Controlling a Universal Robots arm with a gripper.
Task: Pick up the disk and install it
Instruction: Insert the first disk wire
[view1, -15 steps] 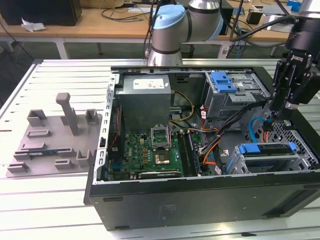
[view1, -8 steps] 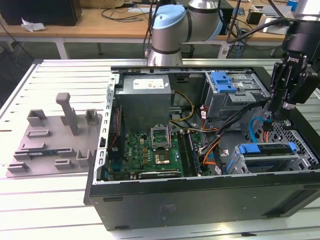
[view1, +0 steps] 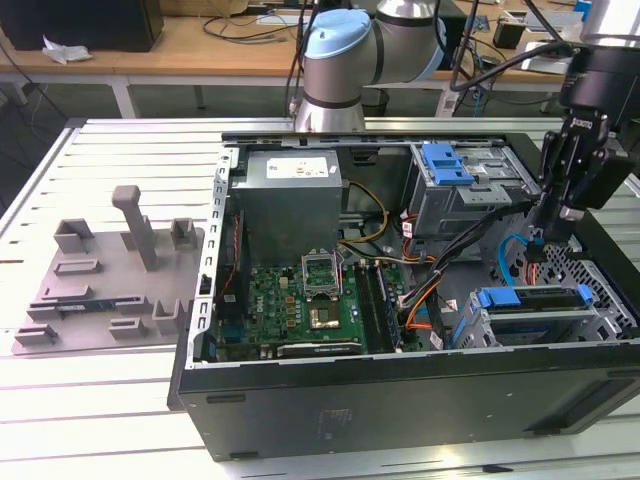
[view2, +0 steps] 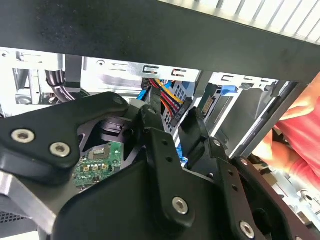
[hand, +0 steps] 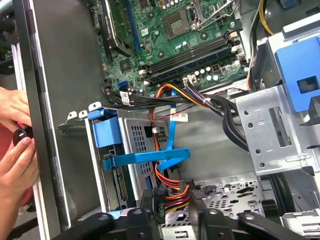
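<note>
Black two-finger gripper (view1: 550, 228) is held low inside the open black computer case (view1: 400, 405), just behind the silver sheet-metal drive cage (view1: 545, 328) at the exterior view's right. The claw is part-spread: its fingertips (view2: 150, 114) are seen apart in both wrist views, and no grip on anything can be made out.

The flat silver disk with blue plastic rails (view1: 532, 303) is judged to be sitting in that cage already, blue rail uppermost. Full seating can't be confirmed from these angles.

Risks as judged from here:
- The red, orange and yellow wire bundle (hand: 167, 184) with its black connector is seen straight through the claw gap. If the claw is closed or swept sideways at this spot, the wires could be snagged and the connector dragged.
- The flat blue ribbon cable (hand: 150, 159) is looped across the perforated cage face, near the gripper. It could be hooked by a finger edge and pulled loose.
- The cage wall is close. With any lateral drift the cage could be struck and the disk jarred on its rails.
- If the disk is only partly home, it could be left proud and unlatched, then shifted by cable tension.
- A person's hand (hand: 17, 150) is seen beyond the case wall, close to the work area. If the case is shoved by a collision, that hand could be pinched.
</note>
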